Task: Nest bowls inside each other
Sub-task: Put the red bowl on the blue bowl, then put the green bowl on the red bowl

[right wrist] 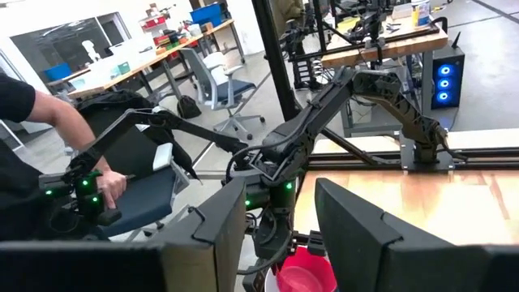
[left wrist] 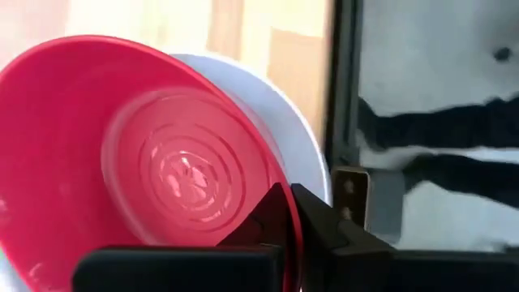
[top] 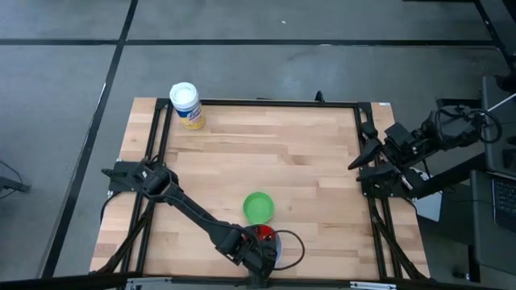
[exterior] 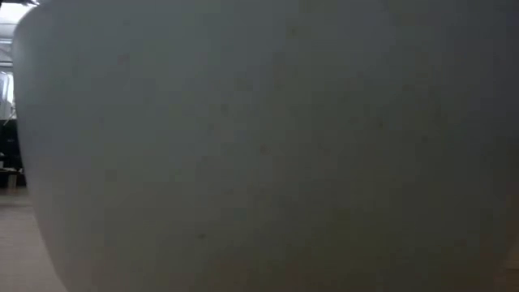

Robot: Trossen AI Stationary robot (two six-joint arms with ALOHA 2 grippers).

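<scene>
My left gripper is near the table's front edge, shut on a red bowl. The right wrist view also shows the red bowl, under that gripper. A white bowl sits under the red one, and its wall fills the low view. A green bowl rests upright on the table just beyond them. My right gripper is open, raised at the table's right edge and holding nothing. My left gripper has the red bowl by its rim, with one finger inside the bowl and the other finger outside. The fingers slant down from above. The bowl is tilted over the white bowl; I cannot tell whether the two touch.
A white-lidded jar with a yellow label stands at the table's far left corner. A black frame rail runs around the table. Beyond the table, a person sits at control handles.
</scene>
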